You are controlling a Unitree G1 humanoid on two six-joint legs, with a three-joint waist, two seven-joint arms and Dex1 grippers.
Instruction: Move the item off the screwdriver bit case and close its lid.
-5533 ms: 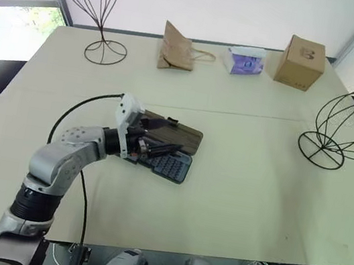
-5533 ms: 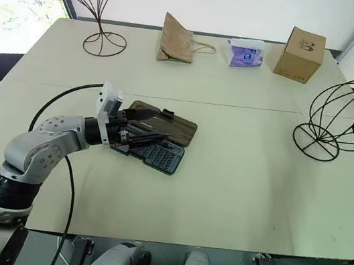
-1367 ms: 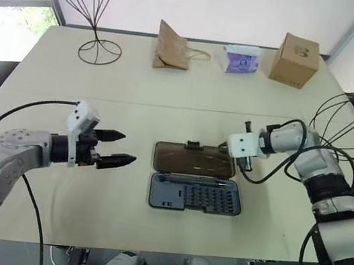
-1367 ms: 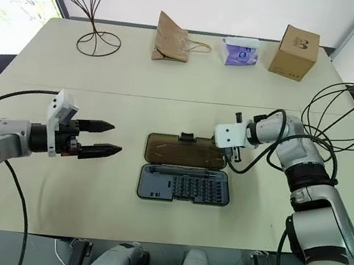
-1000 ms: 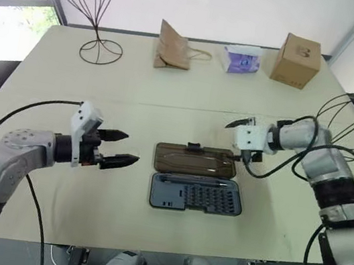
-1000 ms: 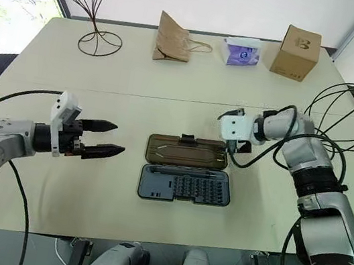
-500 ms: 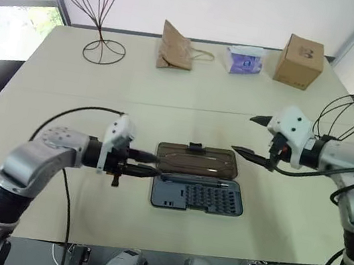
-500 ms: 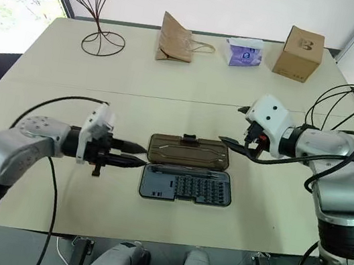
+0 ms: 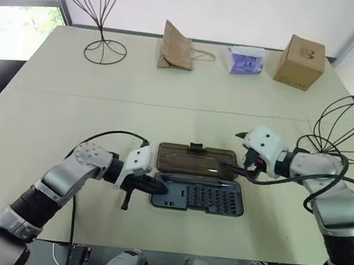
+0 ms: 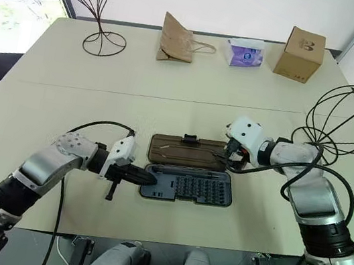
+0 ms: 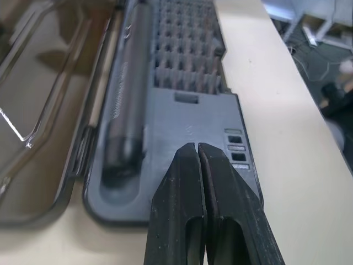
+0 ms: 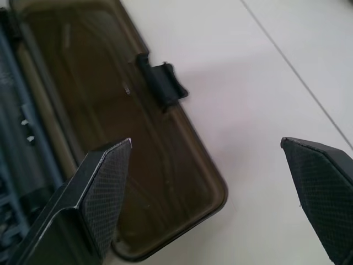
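- L gripper (image 11: 197, 157) has just snapped its fingers together, empty, tips at the left end of the screwdriver bit case (image 9: 198, 195).
- R gripper (image 12: 207, 182) spread wide, has dropped to the lid's (image 10: 189, 151) right end → close looks next.
- Lid flat open, smoky translucent plastic, dark latch tab (image 12: 164, 84) on far edge.
- Wire globe stand (image 9: 350, 131), thin hoops, sits far right, off case already.

Wide-spread right claw (image 12: 212, 193) over lid (image 12: 121, 143)
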